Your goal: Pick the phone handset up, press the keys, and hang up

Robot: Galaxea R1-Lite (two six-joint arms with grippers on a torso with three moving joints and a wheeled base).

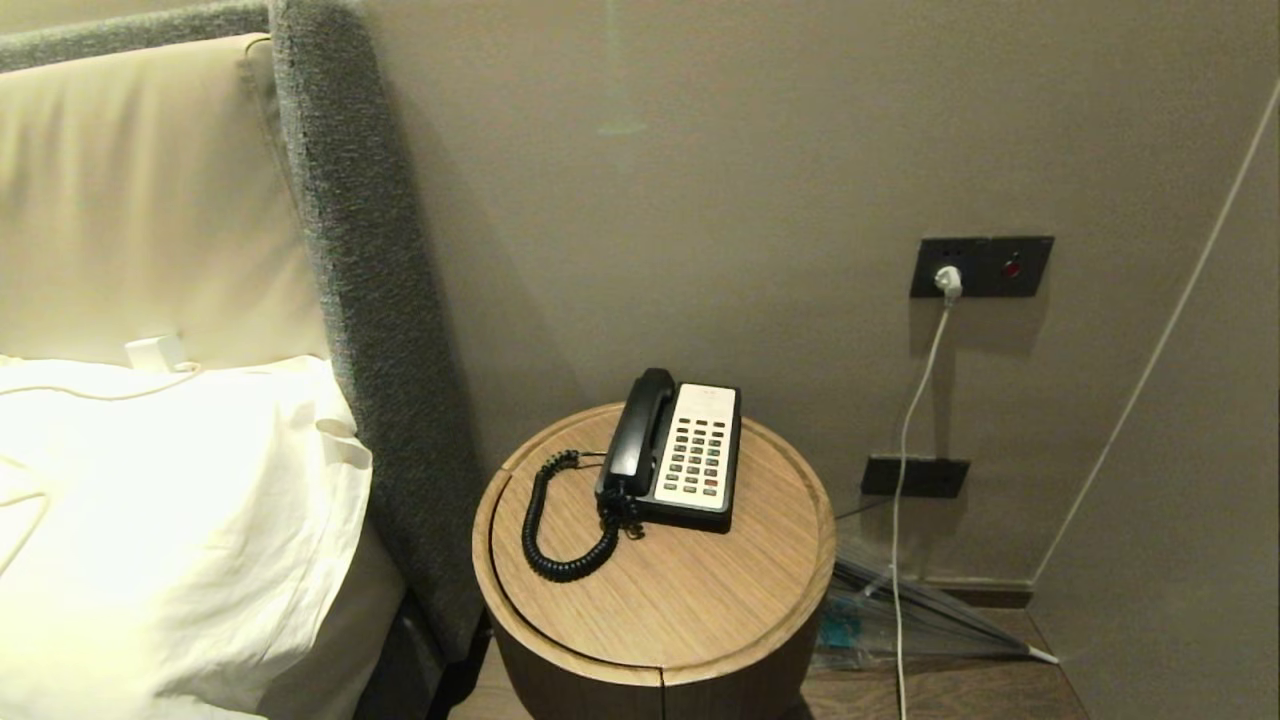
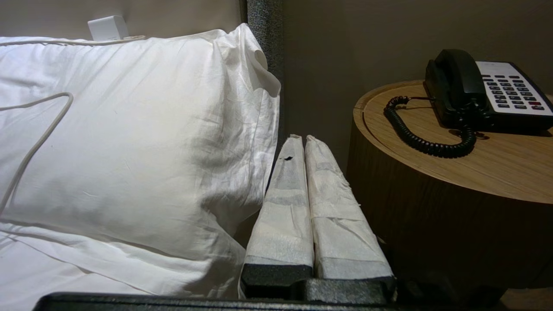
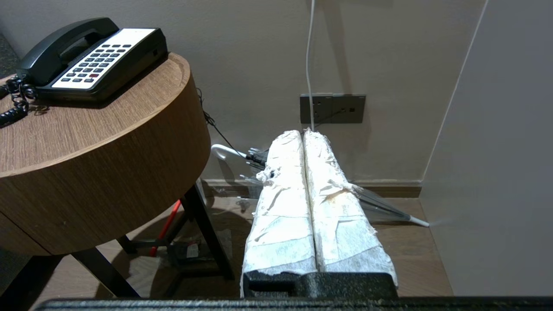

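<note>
The black phone handset (image 1: 636, 430) rests in its cradle on the left side of the black-and-cream phone base (image 1: 700, 455), whose keys (image 1: 697, 452) face up. Its coiled cord (image 1: 560, 530) loops over the round wooden bedside table (image 1: 700, 600). The handset (image 2: 453, 82) also shows in the left wrist view, and again (image 3: 65, 43) in the right wrist view. My left gripper (image 2: 301, 139) hangs shut and empty higher than the tabletop, between pillow and table. My right gripper (image 3: 302, 133) is shut and empty, higher than the tabletop, in front of the table and to its right. Neither arm shows in the head view.
A white pillow (image 1: 170, 520) and a grey padded headboard (image 1: 360, 300) stand left of the table. On the wall to the right a white charger cable (image 1: 915, 420) hangs from a socket plate (image 1: 980, 265). A clear umbrella (image 3: 380, 203) lies on the floor.
</note>
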